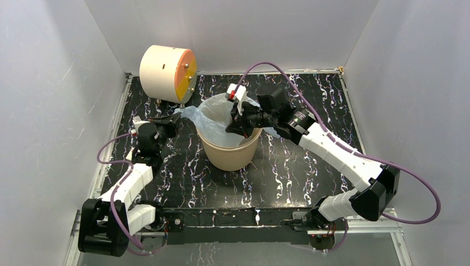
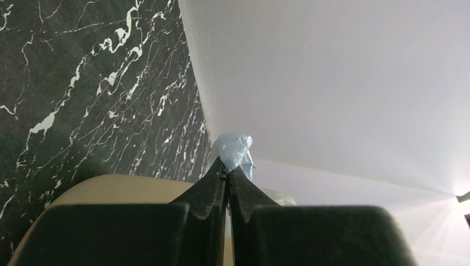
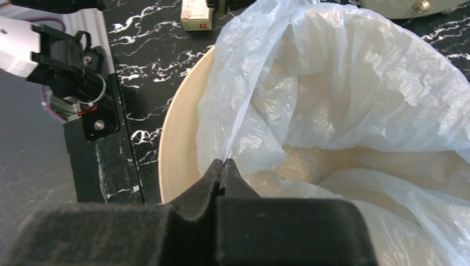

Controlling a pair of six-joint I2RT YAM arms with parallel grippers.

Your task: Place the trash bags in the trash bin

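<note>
Presently the left gripper (image 2: 227,169) clamps a corner of the trash bag (image 3: 343,83) beside the trash bin (image 1: 230,158); the right gripper (image 3: 224,166) pinches its film inside the rim.

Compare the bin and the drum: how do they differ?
The bin is tan and stands upright; the drum is cream with an orange face turned sideways. The bin is open-topped with the bag partly in it; the drum looks closed. Both are round.

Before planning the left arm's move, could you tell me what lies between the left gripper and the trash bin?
In the top view, a stretched flap of the trash bag runs from the left gripper to the trash bin.
</note>
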